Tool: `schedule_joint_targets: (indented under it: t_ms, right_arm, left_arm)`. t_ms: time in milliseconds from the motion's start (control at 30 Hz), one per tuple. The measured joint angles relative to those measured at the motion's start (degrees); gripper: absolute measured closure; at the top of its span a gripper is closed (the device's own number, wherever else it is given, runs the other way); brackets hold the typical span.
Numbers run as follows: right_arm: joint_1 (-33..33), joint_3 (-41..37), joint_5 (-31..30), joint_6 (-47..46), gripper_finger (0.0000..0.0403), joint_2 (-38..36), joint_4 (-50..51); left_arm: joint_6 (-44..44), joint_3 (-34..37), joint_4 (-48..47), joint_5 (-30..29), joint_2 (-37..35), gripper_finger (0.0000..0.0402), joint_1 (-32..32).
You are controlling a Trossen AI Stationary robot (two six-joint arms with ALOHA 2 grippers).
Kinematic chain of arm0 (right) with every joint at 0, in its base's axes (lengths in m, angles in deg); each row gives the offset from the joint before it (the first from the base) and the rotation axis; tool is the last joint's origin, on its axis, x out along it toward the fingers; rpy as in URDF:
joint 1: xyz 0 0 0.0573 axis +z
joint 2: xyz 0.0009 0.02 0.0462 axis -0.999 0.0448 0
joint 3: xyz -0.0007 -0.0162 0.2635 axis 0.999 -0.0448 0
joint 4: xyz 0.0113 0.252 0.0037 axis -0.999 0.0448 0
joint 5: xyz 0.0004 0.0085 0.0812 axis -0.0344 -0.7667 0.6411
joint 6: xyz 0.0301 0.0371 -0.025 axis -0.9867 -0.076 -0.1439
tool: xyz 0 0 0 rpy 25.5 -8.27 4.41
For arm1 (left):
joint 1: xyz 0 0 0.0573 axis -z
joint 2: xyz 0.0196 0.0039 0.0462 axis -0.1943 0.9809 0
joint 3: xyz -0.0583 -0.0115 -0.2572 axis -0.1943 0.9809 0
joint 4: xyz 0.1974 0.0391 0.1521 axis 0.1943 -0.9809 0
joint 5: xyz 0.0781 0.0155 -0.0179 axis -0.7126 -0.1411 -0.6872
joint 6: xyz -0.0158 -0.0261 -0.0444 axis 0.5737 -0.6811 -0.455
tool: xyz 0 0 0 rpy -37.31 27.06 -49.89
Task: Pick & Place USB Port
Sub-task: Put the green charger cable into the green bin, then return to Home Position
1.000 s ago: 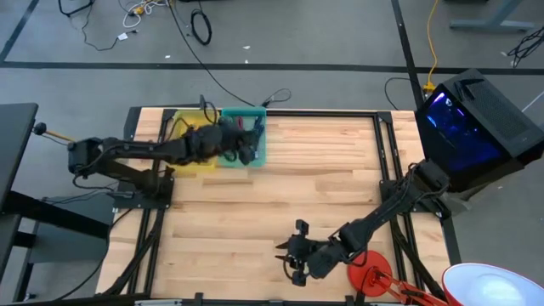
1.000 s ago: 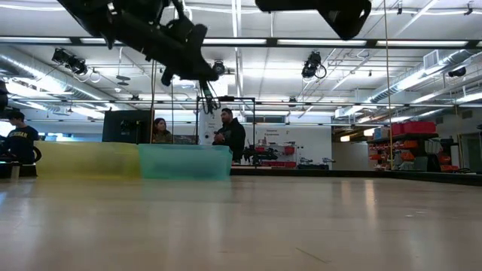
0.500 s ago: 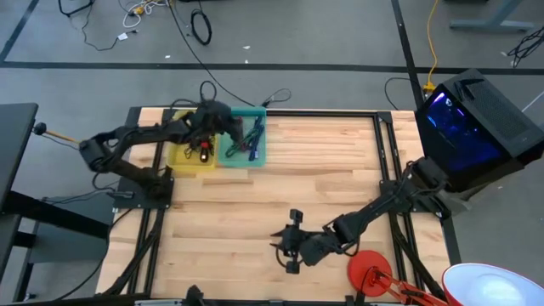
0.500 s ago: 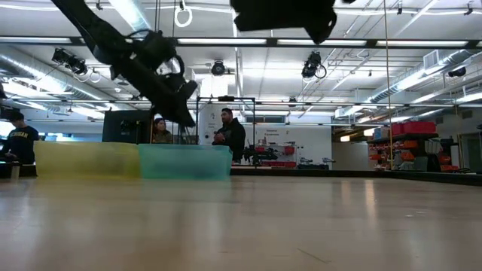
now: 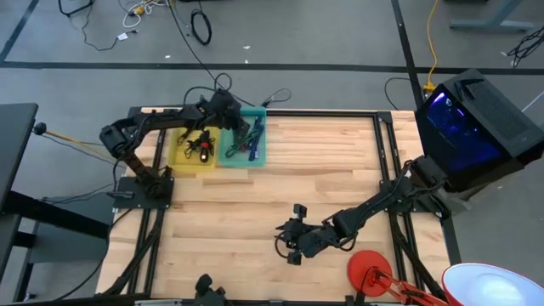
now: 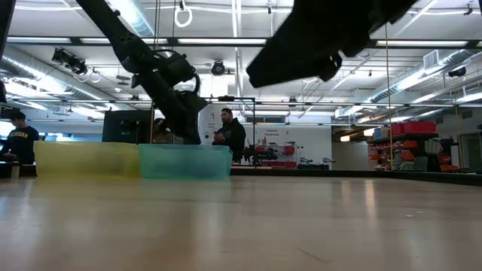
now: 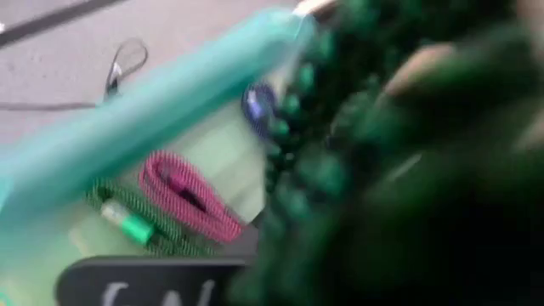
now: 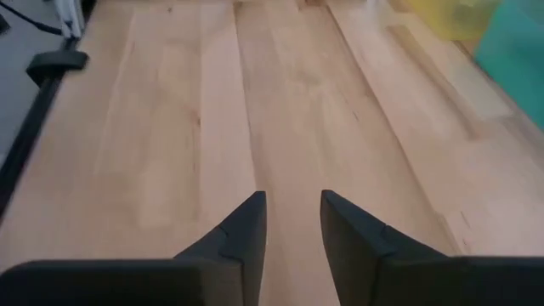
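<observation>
left hand (image 5: pixel 228 109) reaches over teal bin (image 5: pixel 257 153), grip unclear; right hand (image 8: pixel 289 225) open, empty.

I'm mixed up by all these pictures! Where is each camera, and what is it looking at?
High view: above, looking down on the table, both arms.
Low view: at tabletop height, facing the room; arms overhead.
Left wrist view: close over the teal bin.
Right wrist view: its own open fingers above bare wood.
High, low and left wrist views share the teal bin.

Pale wood table (image 5: pixel 280 178), translucent plastic bins (image 5: pixel 255 157)

A wooden table (image 5: pixel 323 161) carries a yellow bin (image 5: pixel 185 157) beside a teal bin (image 5: pixel 259 153).
</observation>
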Motion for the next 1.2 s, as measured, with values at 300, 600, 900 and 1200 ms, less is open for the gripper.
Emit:
schedule_joint_targets:
  t_ms: [300,600,900,1200]
  right_arm:
    - [-2.06,-3.63,0.87,-1.90,0.0289,0.01,-2.19]
    - [-2.08,-3.63,2.15,-2.79,0.0289,0.01,-2.76]
    - [-2.09,-3.63,0.66,-2.77,0.0289,0.01,-2.86]
    - [-7.61,-3.59,-5.64,7.62,0.0289,-5.38,-8.33]
  left_arm:
    - [-0.38,-3.64,-0.27,0.33,0.12,0.0295,0.56]
    - [-3.75,-3.77,-0.44,6.75,0.12,0.0269,0.62]
    - [-3.30,-3.77,-1.75,24.54,-0.75,0.0273,2.13]
    - [9.15,-1.71,0.64,33.98,-18.55,0.0273,10.88]
